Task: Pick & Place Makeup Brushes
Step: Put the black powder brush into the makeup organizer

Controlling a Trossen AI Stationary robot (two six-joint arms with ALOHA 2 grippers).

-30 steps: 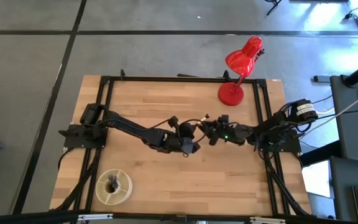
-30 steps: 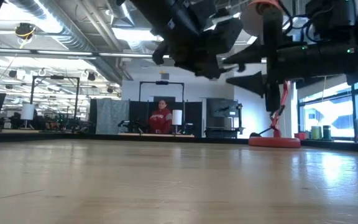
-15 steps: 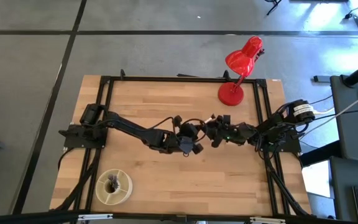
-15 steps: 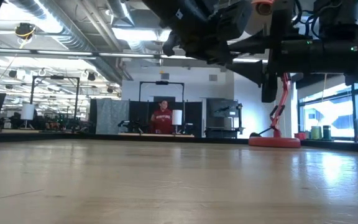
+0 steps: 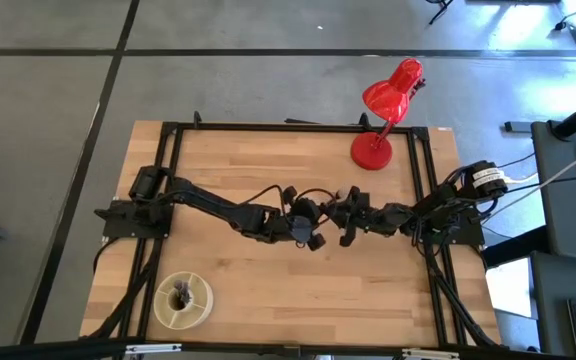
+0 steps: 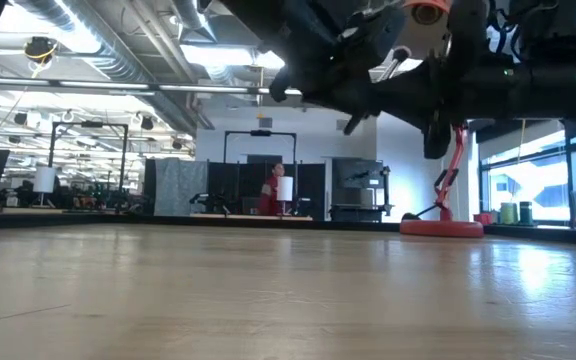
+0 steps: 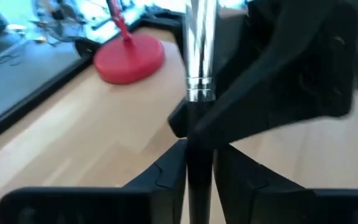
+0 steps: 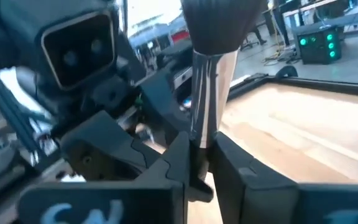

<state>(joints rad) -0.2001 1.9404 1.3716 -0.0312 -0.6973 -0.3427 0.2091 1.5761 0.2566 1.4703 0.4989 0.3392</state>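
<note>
Both arms meet above the middle of the table. One makeup brush [image 7: 199, 74] stands between them, with a dark handle, a silver ferrule [image 8: 213, 81] and a dark bristle head [image 8: 219, 22]. My left gripper [image 5: 318, 228] and my right gripper [image 5: 343, 222] are both shut on it, face to face. More makeup brushes [image 5: 181, 293] stick up out of a round pale holder [image 5: 183, 300] at the table's near left. My left gripper pinches the brush's dark handle [image 7: 199, 180] between its two fingers, just below the silver ferrule. The fingers come from the table's left and lie across the brush, which is held clear of the table. My right gripper pinches the brush between its two fingers where the ferrule meets the handle [image 8: 201, 140]. The fingers come from the table's right and lie across the brush. The bristle head stands beyond them.
A red desk lamp [image 5: 383, 115] stands at the table's far right, its round base [image 7: 129, 56] on the wood. The holder is at the near left. A black frame [image 5: 168, 180] runs along the table's edges. Bare wood lies under and around the arms.
My right gripper has rolled at the wrist and shut from wide open onto the brush that my left gripper holds. My left wrist has tipped and turned a little. Both hands have stayed in place above the middle of the table.
</note>
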